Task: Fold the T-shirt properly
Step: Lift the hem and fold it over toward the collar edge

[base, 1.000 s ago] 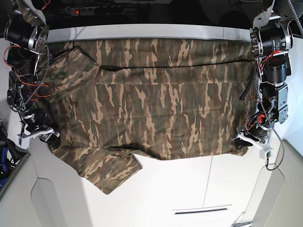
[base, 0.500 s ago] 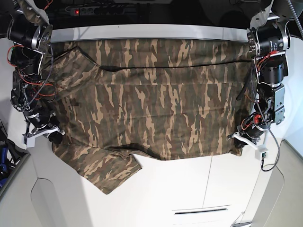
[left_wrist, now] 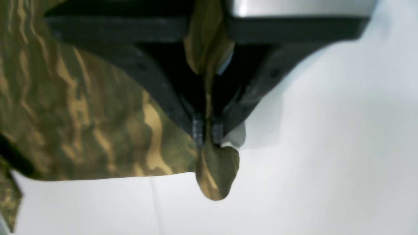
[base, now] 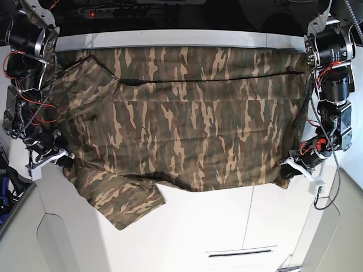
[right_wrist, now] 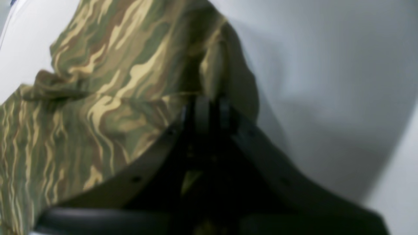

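Note:
The camouflage T-shirt [base: 181, 124] lies spread wide across the white table [base: 227, 226], one short sleeve [base: 122, 198] hanging toward the front left. My left gripper [base: 290, 169] sits at the shirt's front right corner. In the left wrist view the left gripper [left_wrist: 207, 134] is shut on the T-shirt [left_wrist: 81, 117], a nub of cloth poking out past the fingertips. My right gripper [base: 57, 158] is at the shirt's left edge. Seen from the right wrist, the right gripper [right_wrist: 209, 109] pinches a raised fold of the T-shirt [right_wrist: 107, 91].
A plain dark band shows behind the table's back edge. The table front has curved cut-outs and a narrow slot [base: 241, 253]. Both arms' cabled bodies stand along the left and right table sides.
Both grippers have shut on the shirt's edges. The left edge and the front sleeve have shifted slightly, and both arms have moved a little.

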You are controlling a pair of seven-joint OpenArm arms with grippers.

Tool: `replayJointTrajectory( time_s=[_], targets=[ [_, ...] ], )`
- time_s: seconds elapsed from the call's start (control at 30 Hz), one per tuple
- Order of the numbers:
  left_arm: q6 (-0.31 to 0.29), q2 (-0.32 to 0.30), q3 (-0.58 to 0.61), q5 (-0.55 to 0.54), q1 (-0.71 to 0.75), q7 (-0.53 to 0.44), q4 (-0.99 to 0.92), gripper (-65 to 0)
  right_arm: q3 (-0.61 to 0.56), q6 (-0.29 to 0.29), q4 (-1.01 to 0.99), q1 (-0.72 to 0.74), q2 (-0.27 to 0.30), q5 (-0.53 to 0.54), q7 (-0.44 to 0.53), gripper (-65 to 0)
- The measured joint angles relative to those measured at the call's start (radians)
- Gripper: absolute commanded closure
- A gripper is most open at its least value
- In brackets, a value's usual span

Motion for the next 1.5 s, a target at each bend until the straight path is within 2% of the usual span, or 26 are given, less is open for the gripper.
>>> replayJointTrajectory(
  time_s=[0.17, 0.27, 0.37, 0.5, 0.57, 0.63, 0.83, 0.97, 1.07, 1.13, 1.33, 1.5],
  targets=[
    [-0.015, -0.022, 0.001, -0.018, 0.006, 0.105, 0.096, 0.0, -0.002, 0.001, 0.085, -0.006, 0.029, 0.058, -0.082, 0.0],
    [-0.026, -0.044, 0.003, -0.068, 0.044, 0.151, 0.185, 0.0, -0.003, 0.003, 0.138, -0.03, 0.061, 0.109, -0.13, 0.0],
    [-0.026, -0.059, 0.003, -0.074, 0.105, 0.166, 0.289, 0.0, -0.003, 0.016, 0.169, -0.043, 0.085, 0.155, -0.179, 0.0],
    [-0.025, -0.077, 0.005, -0.077, 0.2, 0.171, 0.435, 0.0, -0.005, 0.02, 0.212, -0.065, 0.11, 0.211, -0.193, 0.0],
    [0.001, -0.085, 0.005, -0.079, 0.241, 0.173, 0.498, 0.0, -0.005, 0.017, 0.22, -0.08, 0.119, 0.216, -0.214, 0.0],
    [0.021, -0.093, 0.005, -0.08, 0.277, 0.173, 0.538, 0.0, -0.005, 0.018, 0.225, -0.101, 0.127, 0.238, -0.216, 0.0],
    [0.023, -0.108, 0.005, -0.079, 0.36, 0.178, 0.575, 0.0, -0.006, 0.018, 0.226, -0.174, 0.131, 0.265, -0.199, 0.0],
    [0.022, -0.107, 0.005, -0.081, 0.38, 0.177, 0.575, 0.0, -0.006, 0.019, 0.226, -0.223, 0.13, 0.232, -0.138, -0.7],
    [0.021, -0.105, 0.006, -0.08, 0.382, 0.177, 0.575, 0.0, -0.006, 0.001, 0.226, -0.253, 0.13, 0.188, -0.042, -22.9],
    [0.023, -0.108, 0.006, -0.078, 0.382, 0.175, 0.575, 0.0, -0.006, -0.002, 0.226, -0.261, 0.132, 0.174, 0.018, -30.8],
    [0.025, -0.108, 0.006, -0.072, 0.382, 0.174, 0.575, 0.0, -0.006, -0.008, 0.226, -0.237, 0.133, 0.171, 0.126, -31.7],
    [0.024, -0.108, 0.006, -0.072, 0.382, 0.173, 0.575, 0.0, -0.005, -0.014, 0.226, -0.159, 0.126, 0.112, 0.133, -31.7]
  ],
)
